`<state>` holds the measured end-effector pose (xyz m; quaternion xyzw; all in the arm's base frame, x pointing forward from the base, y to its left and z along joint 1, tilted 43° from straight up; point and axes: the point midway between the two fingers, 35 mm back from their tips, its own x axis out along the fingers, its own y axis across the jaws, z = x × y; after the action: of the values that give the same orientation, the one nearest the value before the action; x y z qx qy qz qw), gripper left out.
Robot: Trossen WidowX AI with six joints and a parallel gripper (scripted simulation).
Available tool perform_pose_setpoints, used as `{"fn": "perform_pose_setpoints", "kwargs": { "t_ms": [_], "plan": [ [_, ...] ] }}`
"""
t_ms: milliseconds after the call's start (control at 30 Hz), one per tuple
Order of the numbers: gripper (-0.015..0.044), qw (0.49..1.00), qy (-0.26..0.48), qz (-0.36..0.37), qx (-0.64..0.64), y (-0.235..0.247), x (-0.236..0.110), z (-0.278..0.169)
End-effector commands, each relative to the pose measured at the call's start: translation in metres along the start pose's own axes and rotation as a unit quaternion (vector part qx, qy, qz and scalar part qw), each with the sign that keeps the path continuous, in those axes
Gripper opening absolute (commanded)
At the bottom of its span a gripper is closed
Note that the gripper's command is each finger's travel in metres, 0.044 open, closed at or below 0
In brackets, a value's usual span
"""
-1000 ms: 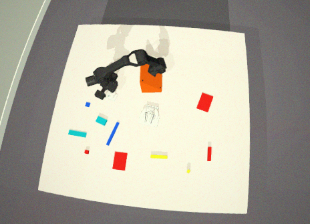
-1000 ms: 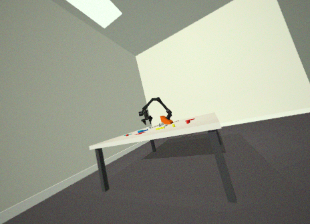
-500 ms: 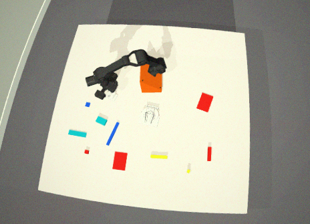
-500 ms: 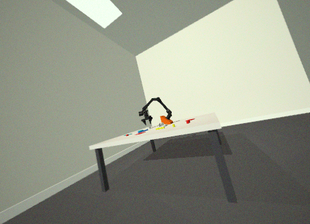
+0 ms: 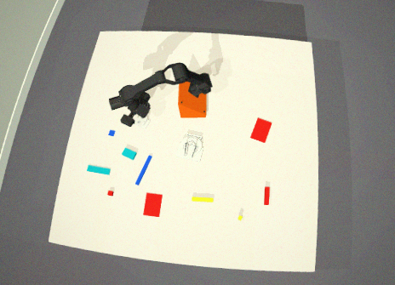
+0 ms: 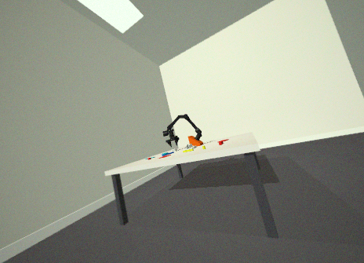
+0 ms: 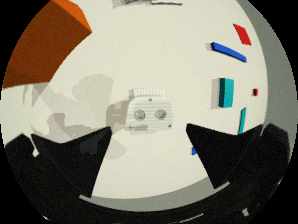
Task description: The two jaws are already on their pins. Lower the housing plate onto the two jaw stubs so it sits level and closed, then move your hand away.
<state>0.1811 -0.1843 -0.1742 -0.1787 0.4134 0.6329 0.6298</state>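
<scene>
My gripper [image 5: 135, 116] [image 6: 172, 143] [image 7: 149, 129] is open and empty, high above the table. Below its fingers, a pale ribbed plate [image 7: 149, 121] with two round holes lies flat on the table. It looks like the housing plate and also shows faintly in the top view [image 5: 145, 122], partly behind the gripper. A pale assembly with dark outlines [image 5: 193, 146] [image 6: 188, 146] stands apart from the plate, in front of the orange block. Only its edge shows at the top of the wrist view. Its jaws and stubs are too faint to tell apart.
The orange block [image 5: 192, 107] [image 6: 194, 141] [image 7: 45, 50] is under the arm's base end. A teal block [image 5: 129, 153] [image 7: 226, 92], a blue bar [image 5: 144, 170] [image 7: 228, 52] and a small blue block [image 5: 111, 133] lie near the plate. Red and yellow pieces lie farther off.
</scene>
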Motion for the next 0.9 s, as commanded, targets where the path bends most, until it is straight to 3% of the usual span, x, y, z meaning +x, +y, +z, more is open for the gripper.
{"fn": "perform_pose_setpoints", "kwargs": {
  "t_ms": [0, 867],
  "plan": [
    [0.044, 1.0, 0.0, 0.0, 0.0, 0.0, 0.002, 0.0],
    [0.044, 1.0, -0.001, -0.001, 0.001, -0.003, 0.045, -0.001]
  ]
}}
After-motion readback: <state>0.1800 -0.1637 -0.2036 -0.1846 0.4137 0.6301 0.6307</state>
